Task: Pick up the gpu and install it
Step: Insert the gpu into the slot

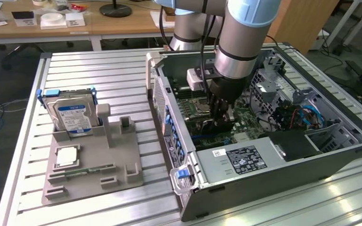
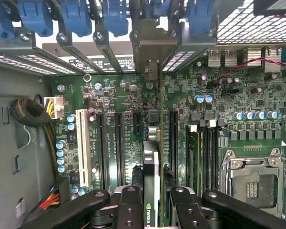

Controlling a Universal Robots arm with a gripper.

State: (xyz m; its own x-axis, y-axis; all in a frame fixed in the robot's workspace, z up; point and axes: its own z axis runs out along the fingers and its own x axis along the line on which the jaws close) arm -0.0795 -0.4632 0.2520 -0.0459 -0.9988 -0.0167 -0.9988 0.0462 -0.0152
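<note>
- Exterior view: the arm reaches down into an open computer case [image 1: 357, 136] lying on its side on a slatted metal table [image 1: 86, 66]; the gripper [image 1: 222, 117] sits low inside the case, over the board; at the exterior view's left, well apart from the case, a grey fixture tray [image 1: 121, 160] holds a hard drive [image 1: 74, 115] upright.
- Wrist view: the gripper [image 2: 158, 193] is closed narrowly on the gpu [image 2: 151, 162], one black finger on each face; the gpu stands on edge over the motherboard [image 2: 219, 90], between two long black slots, its far end reaching the rear bracket openings; whether it is seated cannot be told; a white slot [image 2: 83, 143] and the processor socket [image 2: 255, 181] lie to either side.
</note>
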